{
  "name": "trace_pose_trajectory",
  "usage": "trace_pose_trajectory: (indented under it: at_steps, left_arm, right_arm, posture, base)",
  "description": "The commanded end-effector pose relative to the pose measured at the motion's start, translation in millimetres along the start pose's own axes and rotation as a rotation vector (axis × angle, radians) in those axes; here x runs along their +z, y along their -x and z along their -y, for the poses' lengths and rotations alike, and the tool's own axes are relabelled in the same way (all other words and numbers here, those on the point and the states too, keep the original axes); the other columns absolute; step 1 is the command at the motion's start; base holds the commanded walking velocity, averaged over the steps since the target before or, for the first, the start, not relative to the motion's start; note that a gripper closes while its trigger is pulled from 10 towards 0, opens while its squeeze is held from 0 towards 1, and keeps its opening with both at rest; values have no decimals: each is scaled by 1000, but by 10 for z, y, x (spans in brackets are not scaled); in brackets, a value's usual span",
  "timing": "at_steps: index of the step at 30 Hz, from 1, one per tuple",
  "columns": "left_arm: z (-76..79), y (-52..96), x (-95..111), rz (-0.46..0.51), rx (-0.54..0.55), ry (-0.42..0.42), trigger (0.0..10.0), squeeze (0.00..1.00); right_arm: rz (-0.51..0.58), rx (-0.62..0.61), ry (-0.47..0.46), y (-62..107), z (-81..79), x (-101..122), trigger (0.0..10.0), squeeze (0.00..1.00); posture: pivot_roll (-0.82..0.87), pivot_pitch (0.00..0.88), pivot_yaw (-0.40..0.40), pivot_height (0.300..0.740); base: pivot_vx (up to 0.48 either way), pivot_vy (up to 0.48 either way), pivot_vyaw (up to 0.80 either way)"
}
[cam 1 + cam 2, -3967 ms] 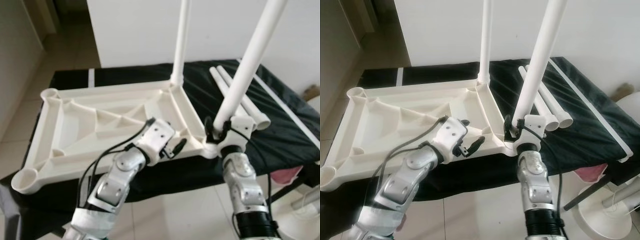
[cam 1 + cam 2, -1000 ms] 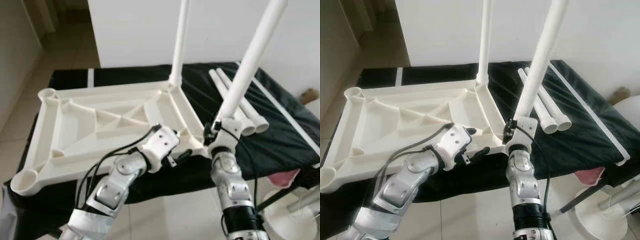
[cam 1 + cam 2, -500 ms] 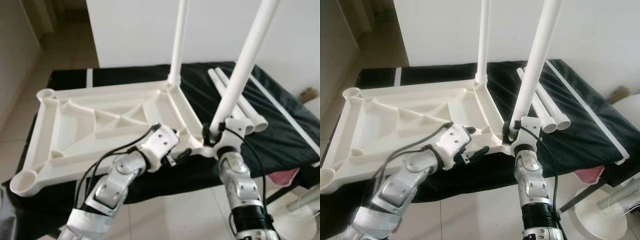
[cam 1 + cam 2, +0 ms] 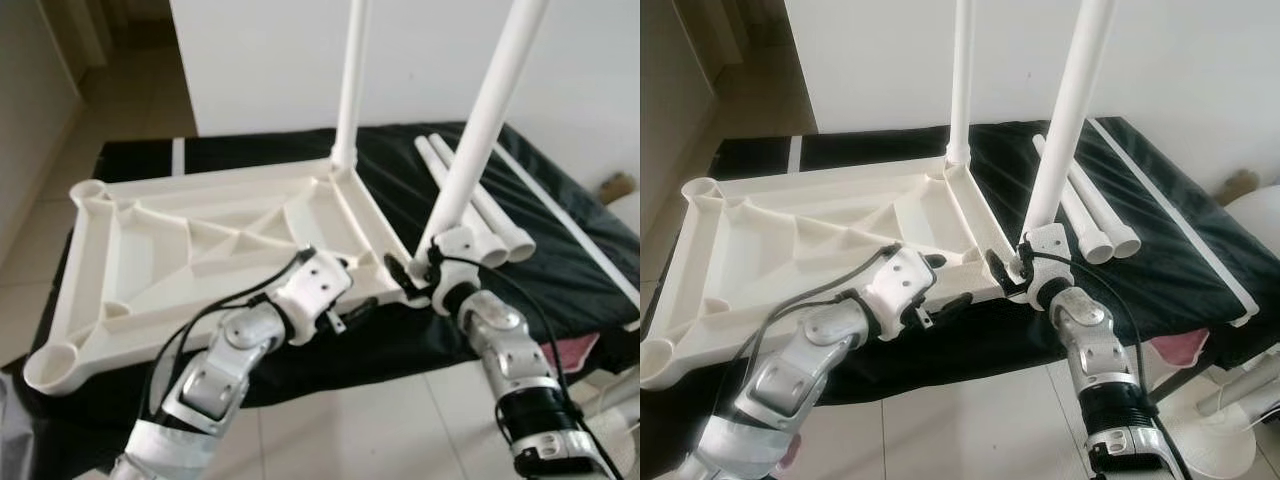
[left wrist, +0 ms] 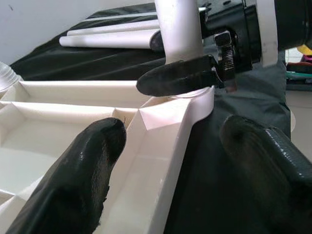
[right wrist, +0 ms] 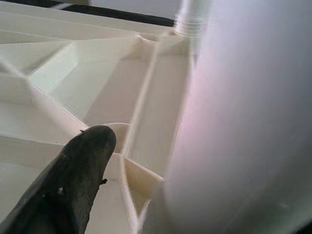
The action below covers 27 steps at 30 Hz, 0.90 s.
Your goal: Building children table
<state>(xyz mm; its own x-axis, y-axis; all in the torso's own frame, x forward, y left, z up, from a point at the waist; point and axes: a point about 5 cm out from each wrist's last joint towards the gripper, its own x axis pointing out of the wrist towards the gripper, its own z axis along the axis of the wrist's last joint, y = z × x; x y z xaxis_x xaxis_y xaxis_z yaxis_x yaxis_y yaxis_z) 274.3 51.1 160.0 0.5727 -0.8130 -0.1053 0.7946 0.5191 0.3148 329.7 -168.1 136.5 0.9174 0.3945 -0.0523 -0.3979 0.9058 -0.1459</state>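
Note:
A white plastic table top [image 4: 170, 270] lies upside down on a black-covered table. One white leg [image 4: 352, 80] stands upright in its far right corner. A second leg [image 4: 480, 130] stands tilted in the near right corner socket, and my right gripper [image 4: 408, 272] is open around its base. In the right wrist view that leg [image 6: 243, 122] is beside one black finger [image 6: 78, 170]. My left gripper [image 4: 350, 308] is open at the near rim, one finger inside the rim [image 5: 161, 126] and one outside. Two loose legs [image 4: 490, 215] lie on the cloth.
The black cloth [image 4: 560, 270] reaches to the table's right edge, where a long thin white strip [image 4: 570, 230] lies. A white round base [image 4: 1240, 440] and something pink [image 4: 1180, 350] are on the tiled floor at the right. A white wall stands behind.
My right forearm has swung out to the right and the wrist has turned while still on the leg's base. The left gripper has stayed at the rim.

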Motion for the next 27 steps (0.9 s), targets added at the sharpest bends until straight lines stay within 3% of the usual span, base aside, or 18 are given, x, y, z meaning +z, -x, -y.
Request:
trace_pose_trajectory:
  at_steps: [1,8,9,10,11,18,19,27]
  left_arm:
    - [26,2,23,6,-12,5,10000,0]
    - [30,-1,33,7,-14,9,10000,0]
    - [31,-2,33,7,-14,10,10000,0]
    - [31,-2,33,7,-14,10,10000,0]
    - [31,-3,36,8,-15,10,10000,0]
    - [14,-14,51,13,-16,11,10000,0]
    - [6,-18,72,20,-18,9,10000,0]
    - [-3,-31,79,21,-14,12,10000,0]
  right_arm:
    - [6,59,13,-27,-15,19,10000,0]
    - [-19,102,43,-22,104,-3,10000,0]
    - [-27,96,42,-17,134,-17,8588,0]
    - [-27,96,42,-17,134,-17,8588,0]
    - [-35,84,46,-9,164,-36,0,0]
    - [-46,79,40,25,202,-90,0,0]
    - [-44,63,26,36,205,-89,10000,0]
    - [-36,30,-2,37,189,-80,10000,0]
  posture:
    - [38,0,-38,740]
    - [36,0,-38,740]
    - [34,0,-37,740]
    - [34,0,-37,740]
    - [33,0,-39,740]
    - [23,0,-33,740]
    - [19,0,-32,740]
    - [15,0,-35,740]
  base:
    - [0,0,0]
    - [0,0,0]
    - [0,0,0]
    - [0,0,0]
    - [0,0,0]
    - [0,0,0]
    - [0,0,0]
    - [0,0,0]
